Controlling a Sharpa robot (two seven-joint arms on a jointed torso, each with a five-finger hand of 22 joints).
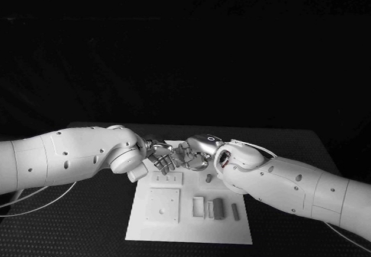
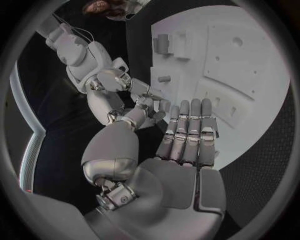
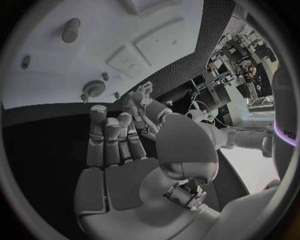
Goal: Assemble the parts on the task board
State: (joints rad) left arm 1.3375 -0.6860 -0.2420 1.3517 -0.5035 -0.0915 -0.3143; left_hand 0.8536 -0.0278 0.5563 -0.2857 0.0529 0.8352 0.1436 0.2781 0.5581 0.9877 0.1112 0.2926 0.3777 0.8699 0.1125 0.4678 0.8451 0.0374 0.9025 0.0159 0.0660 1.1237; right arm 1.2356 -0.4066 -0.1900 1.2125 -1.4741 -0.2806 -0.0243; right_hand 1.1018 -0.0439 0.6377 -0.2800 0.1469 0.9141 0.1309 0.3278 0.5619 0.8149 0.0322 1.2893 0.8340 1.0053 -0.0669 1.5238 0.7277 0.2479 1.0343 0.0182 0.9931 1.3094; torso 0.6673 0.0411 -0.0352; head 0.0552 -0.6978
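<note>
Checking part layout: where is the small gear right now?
The small gear lies on the task board, by its edge just beyond the right hand fingertips.

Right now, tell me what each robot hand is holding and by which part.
Nothing visible: the left robot hand and the right robot hand both show extended fingers and bare palms over the task board.

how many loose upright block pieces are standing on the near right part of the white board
4, in a row on the task board, right of the square plate: pale block, thin pale piece, darker block, small dark piece. The arms may hide others farther back.
</note>
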